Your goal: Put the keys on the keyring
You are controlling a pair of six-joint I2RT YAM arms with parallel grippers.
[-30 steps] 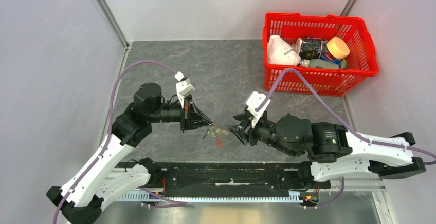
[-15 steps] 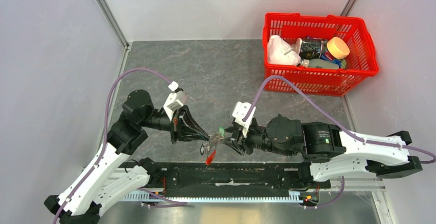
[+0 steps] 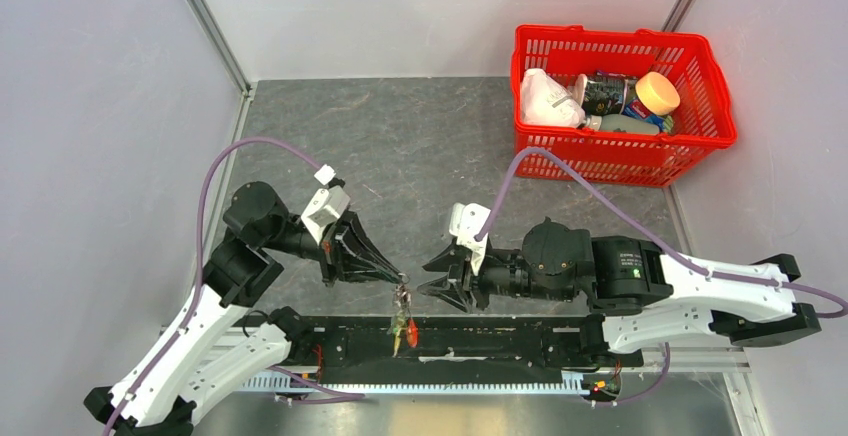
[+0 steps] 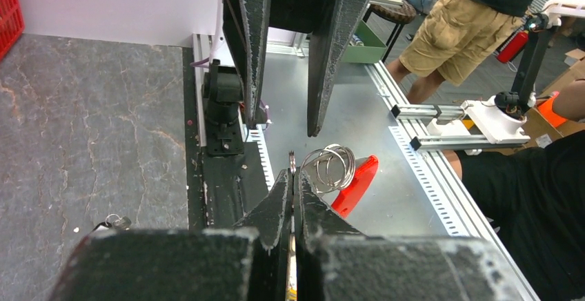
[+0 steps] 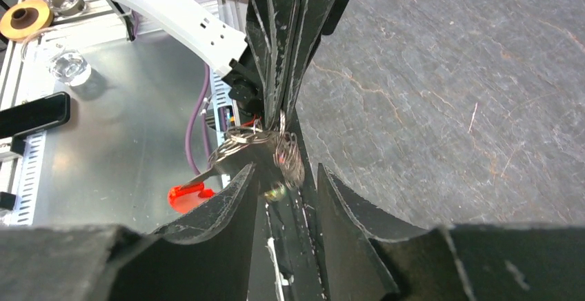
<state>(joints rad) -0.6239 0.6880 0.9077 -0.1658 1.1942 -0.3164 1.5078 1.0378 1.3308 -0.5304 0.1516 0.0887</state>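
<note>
Threading seems in hand: the keyring (image 4: 331,166) is clenched by the left gripper (image 3: 400,278); the released right gripper (image 3: 438,281) must be brought in beside it.

white arm links (image 3: 190,341), black joints (image 3: 560,256), purple cables (image 3: 200,226)

Work surface: a dark grey, marble-veined stone-look tabletop (image 3: 420,146), enclosed by pale walls at the left, rear and right. At its far right corner stands a red plastic lattice basket (image 3: 600,166). A black mounting rail (image 3: 500,341) runs along the near edge. In the left wrist view, a small silvery metal piece with a ring-shaped end (image 4: 117,221) lies on the stone just beside the rail; it is too small to identify.
</note>
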